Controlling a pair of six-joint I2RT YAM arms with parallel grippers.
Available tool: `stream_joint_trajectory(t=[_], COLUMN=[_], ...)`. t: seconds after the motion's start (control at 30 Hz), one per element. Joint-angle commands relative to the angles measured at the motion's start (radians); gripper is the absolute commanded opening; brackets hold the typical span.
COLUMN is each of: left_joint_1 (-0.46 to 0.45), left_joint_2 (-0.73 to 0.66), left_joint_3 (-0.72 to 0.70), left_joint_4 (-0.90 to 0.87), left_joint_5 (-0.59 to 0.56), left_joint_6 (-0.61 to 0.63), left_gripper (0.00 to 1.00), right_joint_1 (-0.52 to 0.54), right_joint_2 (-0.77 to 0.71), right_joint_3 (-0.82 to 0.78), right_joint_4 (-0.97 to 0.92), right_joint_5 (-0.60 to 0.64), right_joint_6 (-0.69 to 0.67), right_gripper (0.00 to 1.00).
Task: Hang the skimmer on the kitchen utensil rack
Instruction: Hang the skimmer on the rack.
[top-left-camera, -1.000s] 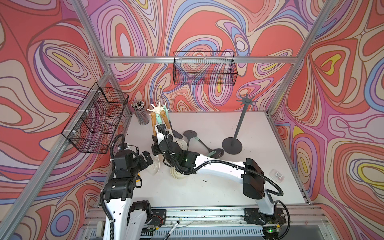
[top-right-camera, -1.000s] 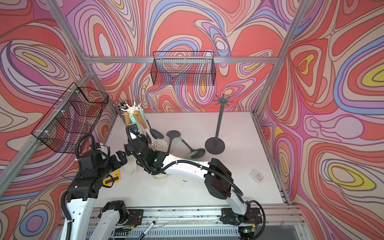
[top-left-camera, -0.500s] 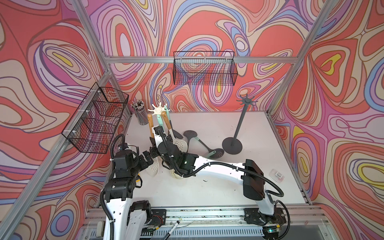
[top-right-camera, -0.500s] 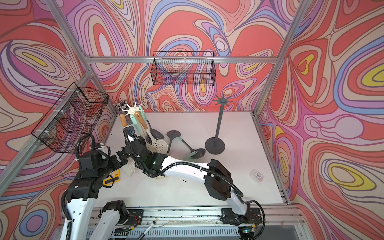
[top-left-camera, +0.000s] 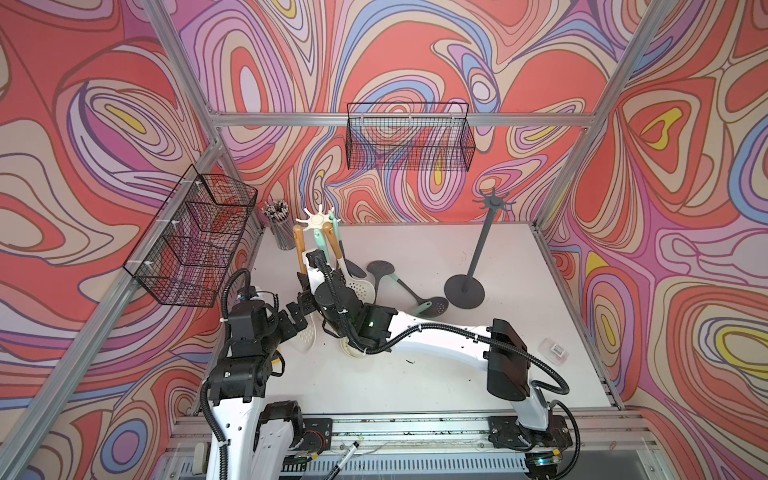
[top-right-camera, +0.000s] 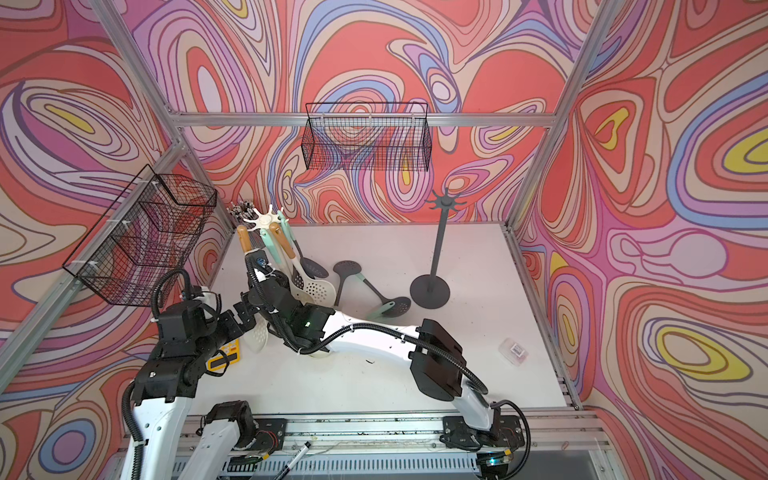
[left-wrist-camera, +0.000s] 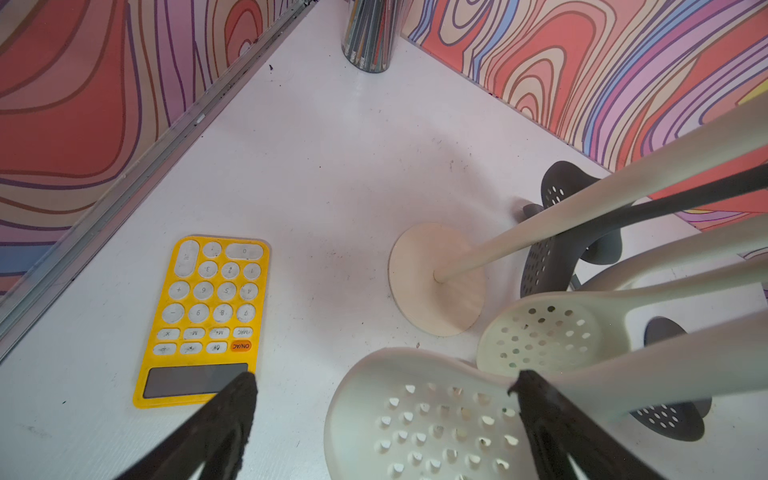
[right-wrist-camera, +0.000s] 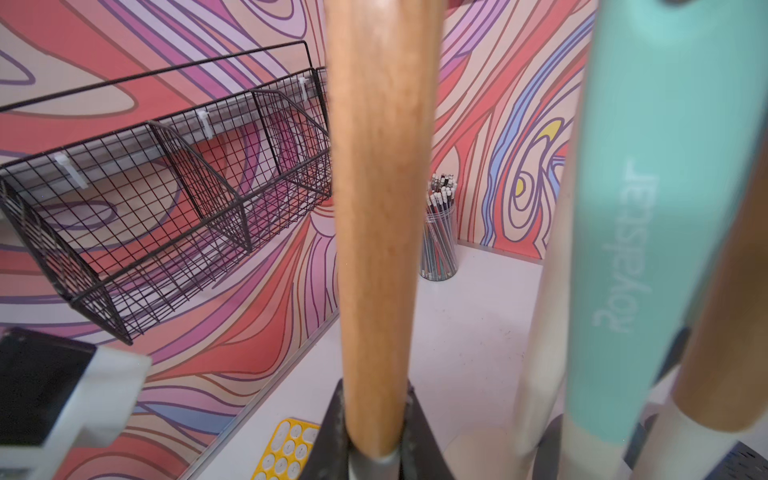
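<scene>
Over the last second the right arm has been nudging the skimmer (top-left-camera: 300, 249) slightly up and outward. Its wooden handle end is now sitting at about nine o'clock from the hub of the cream kitchen utensil rack (top-left-camera: 318, 219), just beside the hooks but not yet on one. The rack is standing at roughly ten o'clock on the table (top-left-camera: 457, 374) and is already carrying a mint-handled utensil (right-wrist-camera: 648, 208) and others.

The right gripper (right-wrist-camera: 376, 432) is clamping the skimmer low on the wood, where it meets the metal collar. It is holding the skimmer close to upright, with the cream perforated head hanging below the grip. The left gripper (left-wrist-camera: 383, 376) is waiting wide open around that head, holding nothing. Whether a finger is brushing it I cannot tell.

I am judging the skimmer to be light and stiff, and head-heavy enough to swing. Its smooth wood could twist between the jaws. The low hold is suiting the job, since it is leaving the top end free for a hook. Whether that end has a hanging hole is not showing. The rack, slim on a small round base, is looking easy to tip, so a gentle approach seems wise. In a top view a yellow calculator (top-right-camera: 226, 358) is lying at roughly seven to eight o'clock of the base.
</scene>
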Motion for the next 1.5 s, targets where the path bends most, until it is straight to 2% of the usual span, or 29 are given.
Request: stream_joint_trajectory(t=[0.0, 1.0, 1.47], left_joint_1=[-0.009, -0.016, -0.018], left_joint_2=[-0.012, -0.015, -0.015], left_joint_3=[-0.007, -0.006, -0.006], left_joint_4=[0.016, 0.017, 0.017], left_joint_5=[0.001, 0.014, 0.015], left_joint_6=[0.004, 0.011, 0.012], left_gripper=[1.00, 1.00, 1.00], right_joint_1=[-0.010, -0.016, -0.024], right_joint_2=[0.009, 0.010, -0.016], right_joint_3=[0.033, -0.017, -0.066], right_joint_4=[0.015, 0.013, 0.043], right_joint_5=[-0.012, -0.068, -0.046], right_joint_6=[0.031, 0.064, 0.086], right_gripper=[0.00, 0.00, 0.00])
